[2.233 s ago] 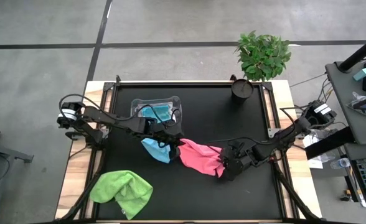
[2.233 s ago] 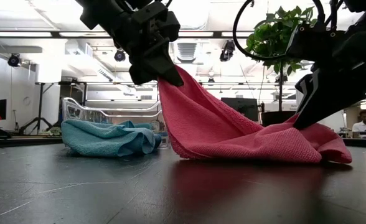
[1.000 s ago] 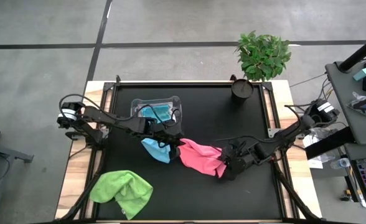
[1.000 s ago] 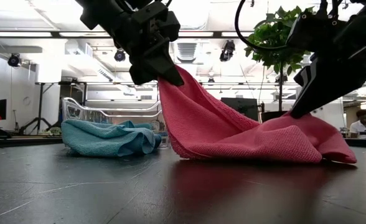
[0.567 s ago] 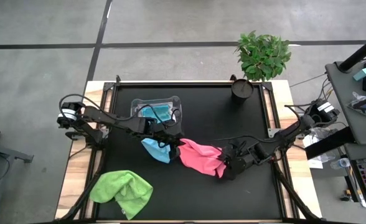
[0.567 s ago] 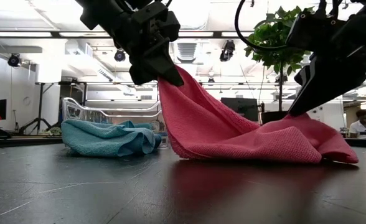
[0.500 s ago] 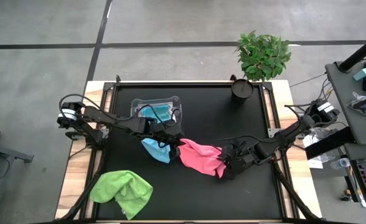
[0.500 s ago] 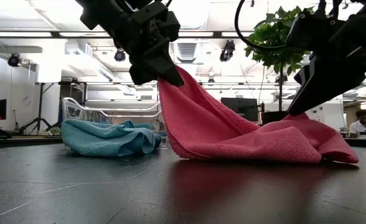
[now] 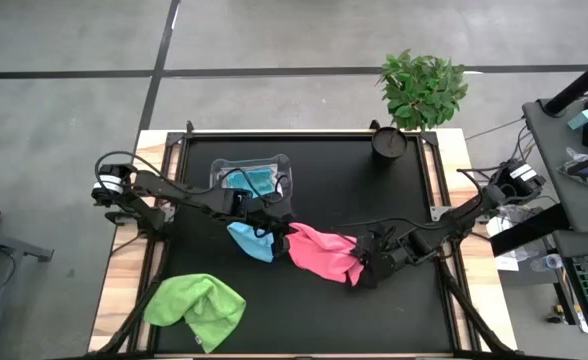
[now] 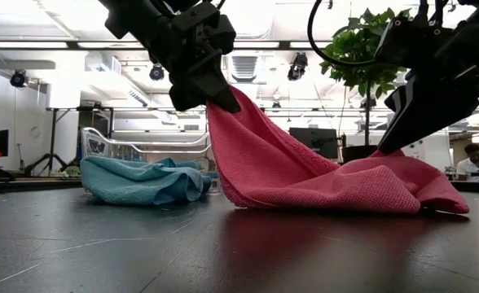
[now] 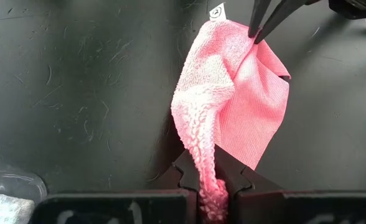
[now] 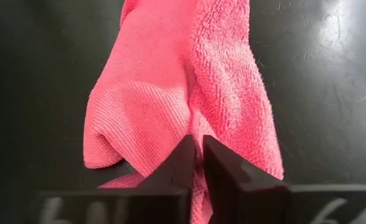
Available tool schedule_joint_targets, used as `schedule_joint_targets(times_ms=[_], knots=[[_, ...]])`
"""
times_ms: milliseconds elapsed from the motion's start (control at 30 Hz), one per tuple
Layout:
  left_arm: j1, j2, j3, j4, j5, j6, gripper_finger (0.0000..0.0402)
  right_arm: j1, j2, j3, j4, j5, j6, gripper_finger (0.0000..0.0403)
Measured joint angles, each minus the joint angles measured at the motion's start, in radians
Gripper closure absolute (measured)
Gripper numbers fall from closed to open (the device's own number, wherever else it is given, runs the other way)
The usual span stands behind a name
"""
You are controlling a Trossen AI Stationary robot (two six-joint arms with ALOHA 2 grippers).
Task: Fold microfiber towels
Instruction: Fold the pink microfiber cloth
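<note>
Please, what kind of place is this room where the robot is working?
Probably a robotics lab or workshop: an open ceiling with ducts, computer monitors behind the table, and a desk with equipment beside the rig on a concrete floor.

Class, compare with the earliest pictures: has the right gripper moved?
Yes. In the low view the right gripper has risen off the table, lifting its pinched end of the pink towel.

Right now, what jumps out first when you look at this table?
The pink towel in the middle of the table: the left gripper lifts one corner while the right gripper pinches the other end, low down. A blue towel lies crumpled beside it, and a green towel sits near the front left corner.
</note>
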Motion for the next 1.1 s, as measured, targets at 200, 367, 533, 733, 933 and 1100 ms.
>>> schedule_joint_targets(times_ms=[200,367,533,733,933,1100], knots=[[0.0,0.0,0.0,0.0,0.0,0.0,0.0402,0.0,-0.02,0.017,-0.033,0.014,-0.036,0.0394],[0.0,0.0,0.02,-0.009,0.02,0.007,0.0402,0.01,-0.092,0.121,-0.24,0.115,-0.069,0.0394],[0.0,-0.002,0.031,-0.01,0.051,0.017,0.0402,0.035,-0.169,0.251,-0.518,0.256,-0.063,0.0394],[0.0,-0.021,0.064,-0.012,0.105,0.082,0.0402,0.042,-0.225,0.384,-0.736,0.363,-0.091,0.0394],[0.028,-0.055,0.198,-0.157,0.105,0.26,0.0402,0.042,-0.243,0.527,-0.925,0.473,-0.125,0.0394],[0.081,-0.066,0.35,-0.303,0.103,0.395,0.0402,0.042,-0.254,0.64,-1.036,0.532,-0.147,0.0394]])
